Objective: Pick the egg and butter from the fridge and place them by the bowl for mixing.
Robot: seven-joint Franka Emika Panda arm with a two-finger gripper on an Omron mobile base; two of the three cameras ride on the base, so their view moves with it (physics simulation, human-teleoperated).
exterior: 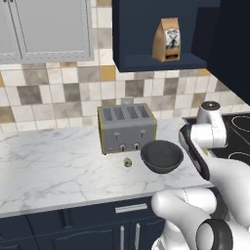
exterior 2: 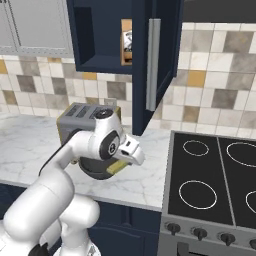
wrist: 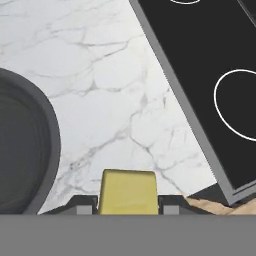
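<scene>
Beside bowl [wrist: 22, 150]: egg [exterior: 127, 162] down already
Claw [wrist: 128, 206]: clamped on butter [wrist: 128, 192]
Next: lower onto bench [wrist: 100, 75], release

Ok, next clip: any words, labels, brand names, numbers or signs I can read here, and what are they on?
None can be read.
Brown paper bag on the open cabinet shelf: a black-and-white label, too blurred to read.
Toaster: two front knobs, no legible marks.
Stove: white burner rings and front knobs, no numbers visible.
Butter between the fingers, and the bowl: plain, no print.
</scene>
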